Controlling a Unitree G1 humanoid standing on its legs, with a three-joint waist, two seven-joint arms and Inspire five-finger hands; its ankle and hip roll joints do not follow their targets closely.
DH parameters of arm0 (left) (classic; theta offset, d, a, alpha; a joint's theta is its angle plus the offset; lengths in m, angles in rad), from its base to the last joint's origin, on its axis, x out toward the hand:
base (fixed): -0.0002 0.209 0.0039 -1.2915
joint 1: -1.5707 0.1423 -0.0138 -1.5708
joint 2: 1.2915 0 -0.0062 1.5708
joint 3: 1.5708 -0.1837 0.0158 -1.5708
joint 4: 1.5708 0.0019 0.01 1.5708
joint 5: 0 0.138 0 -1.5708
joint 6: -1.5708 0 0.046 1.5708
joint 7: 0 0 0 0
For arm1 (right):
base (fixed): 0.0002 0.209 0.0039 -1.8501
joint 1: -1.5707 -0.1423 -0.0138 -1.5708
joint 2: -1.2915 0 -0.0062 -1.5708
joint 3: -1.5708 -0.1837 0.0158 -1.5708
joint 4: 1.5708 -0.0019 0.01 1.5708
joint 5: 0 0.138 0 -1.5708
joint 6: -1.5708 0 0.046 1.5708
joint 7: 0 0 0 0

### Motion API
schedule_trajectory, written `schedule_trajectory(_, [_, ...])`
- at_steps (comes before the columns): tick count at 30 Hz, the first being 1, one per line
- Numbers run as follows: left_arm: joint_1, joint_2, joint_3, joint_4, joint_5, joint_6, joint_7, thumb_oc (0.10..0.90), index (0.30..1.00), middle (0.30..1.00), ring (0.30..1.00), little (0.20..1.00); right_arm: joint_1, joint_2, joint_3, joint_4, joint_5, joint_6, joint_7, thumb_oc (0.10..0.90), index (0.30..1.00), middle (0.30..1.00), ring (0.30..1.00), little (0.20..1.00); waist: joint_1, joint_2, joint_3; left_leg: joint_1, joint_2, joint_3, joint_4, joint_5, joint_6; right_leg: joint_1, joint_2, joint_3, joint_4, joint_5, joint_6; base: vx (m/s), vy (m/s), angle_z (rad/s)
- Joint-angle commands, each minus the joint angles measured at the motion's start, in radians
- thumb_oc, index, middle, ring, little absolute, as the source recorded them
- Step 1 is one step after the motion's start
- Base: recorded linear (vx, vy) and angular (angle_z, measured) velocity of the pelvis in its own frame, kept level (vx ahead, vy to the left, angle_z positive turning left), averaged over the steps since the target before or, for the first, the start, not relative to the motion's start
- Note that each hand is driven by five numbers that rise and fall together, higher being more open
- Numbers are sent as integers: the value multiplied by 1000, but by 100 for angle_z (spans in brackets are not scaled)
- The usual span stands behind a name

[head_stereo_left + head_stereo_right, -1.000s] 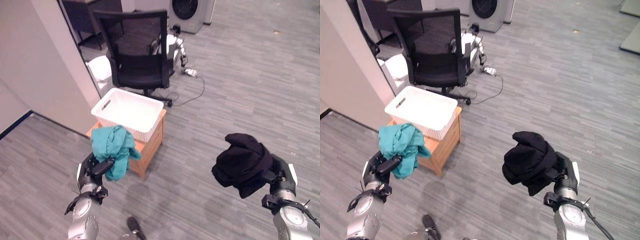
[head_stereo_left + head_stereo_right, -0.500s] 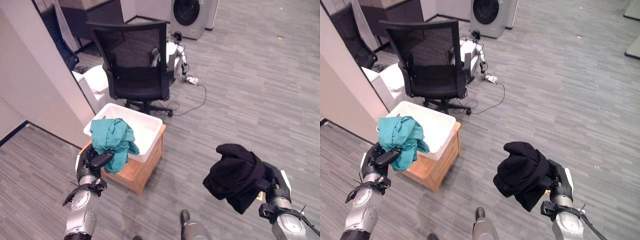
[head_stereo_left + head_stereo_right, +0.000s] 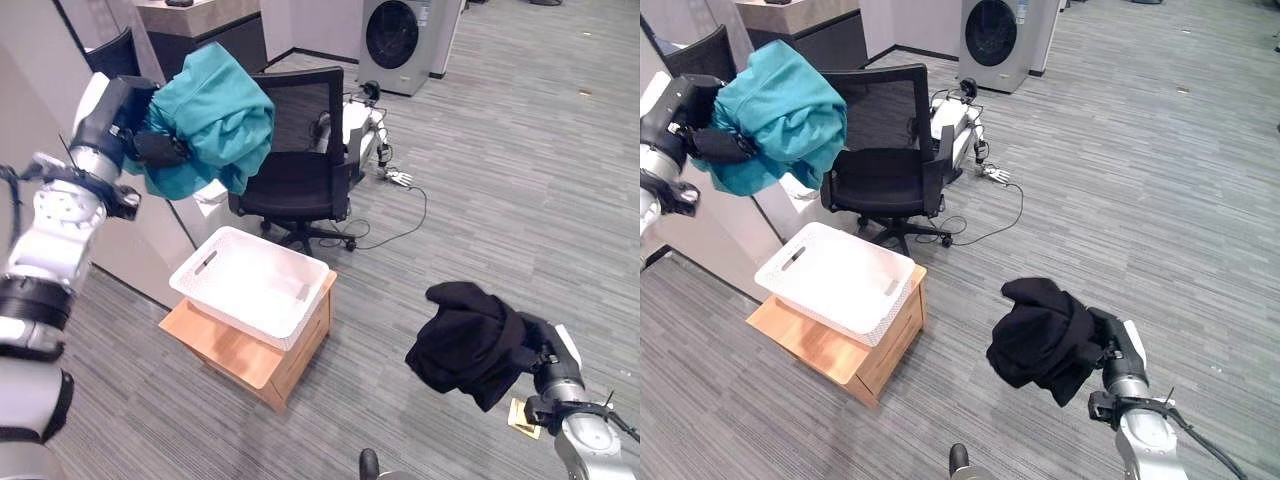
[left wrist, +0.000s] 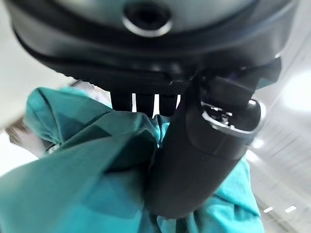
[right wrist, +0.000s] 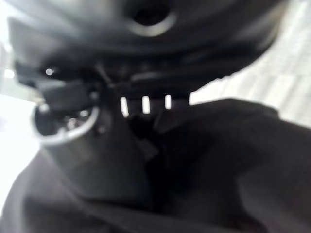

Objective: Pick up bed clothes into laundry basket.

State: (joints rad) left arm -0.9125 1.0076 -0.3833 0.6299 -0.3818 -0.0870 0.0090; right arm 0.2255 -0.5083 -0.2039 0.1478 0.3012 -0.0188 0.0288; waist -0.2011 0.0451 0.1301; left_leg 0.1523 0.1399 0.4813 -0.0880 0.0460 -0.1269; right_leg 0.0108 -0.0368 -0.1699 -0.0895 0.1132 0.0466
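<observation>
My left hand (image 3: 128,125) is raised high at the upper left, shut on a bunched teal garment (image 3: 212,115) that hangs above and behind the basket. Its thumb (image 4: 194,160) presses into the teal cloth (image 4: 73,184). The white laundry basket (image 3: 205,265) stands empty on a low wooden cabinet (image 3: 235,355). My right hand (image 3: 545,355) is low at the right, shut on a bundled black garment (image 3: 465,340) held over the floor, well to the right of the basket. In the right wrist view the thumb (image 5: 92,150) is sunk in the black cloth (image 5: 233,160).
A black mesh office chair (image 3: 300,160) stands just behind the basket. A white partition wall (image 3: 40,60) runs along the left. A washing machine (image 3: 400,40) sits at the back, with a cable and a small white device (image 3: 395,178) on the grey floor beside the chair.
My left hand has lifted the teal garment from beside the basket's front edge to high above it. The camera view has tilted up. The right hand has moved the black garment across at about the same height.
</observation>
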Motion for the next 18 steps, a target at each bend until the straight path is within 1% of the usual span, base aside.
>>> schedule_trajectory(1, [-84,18,36,20,106,-41,-6,400,300,300,300,300,-50,-59,-105,-86,50,-112,-23,400,300,300,300,300,-34,-39,-75,17,-81,-7,1,6,14,31,-25,0,2,-16,136,67,-7,-14])
schedule_trajectory(3, [-118,5,10,60,126,-38,-8,400,300,300,300,300,-43,-51,-111,-90,47,-110,-23,400,300,300,300,300,-40,-37,-73,11,-81,-5,1,6,13,25,-27,-2,2,-13,139,28,12,-19])
schedule_trajectory(4, [-169,-14,-41,113,213,-23,1,400,300,300,300,300,-32,-56,-117,-90,43,-110,-24,400,300,300,300,300,-57,-30,-66,-4,-81,0,1,8,11,11,-27,-2,2,-9,141,12,21,-12])
schedule_trajectory(5, [-182,-15,-57,133,239,-22,2,400,300,300,300,300,-31,-56,-117,-88,43,-111,-25,400,300,300,300,300,-60,-28,-65,-10,-81,2,1,8,11,5,-27,-2,2,-7,143,0,0,0])
schedule_trajectory(11, [-211,-54,-94,211,326,-17,8,400,300,300,300,300,-27,-70,-120,-93,39,-114,-31,400,300,300,300,300,-85,-25,-45,-45,-74,14,1,12,8,-39,-22,6,2,0,144,-2,4,-2])
schedule_trajectory(16, [-212,-44,-132,249,435,-16,-4,400,300,300,300,300,-7,-69,-122,-101,29,-118,-33,400,300,300,300,300,-92,-25,-32,-54,-69,25,1,10,6,-54,-19,9,2,1,144,7,11,-13])
schedule_trajectory(18, [-208,-45,-133,254,447,-16,-5,400,300,300,300,300,-4,-70,-126,-103,30,-118,-32,400,300,300,300,300,-93,-25,-29,-55,-69,26,1,9,6,-55,-19,10,2,1,144,0,0,0])
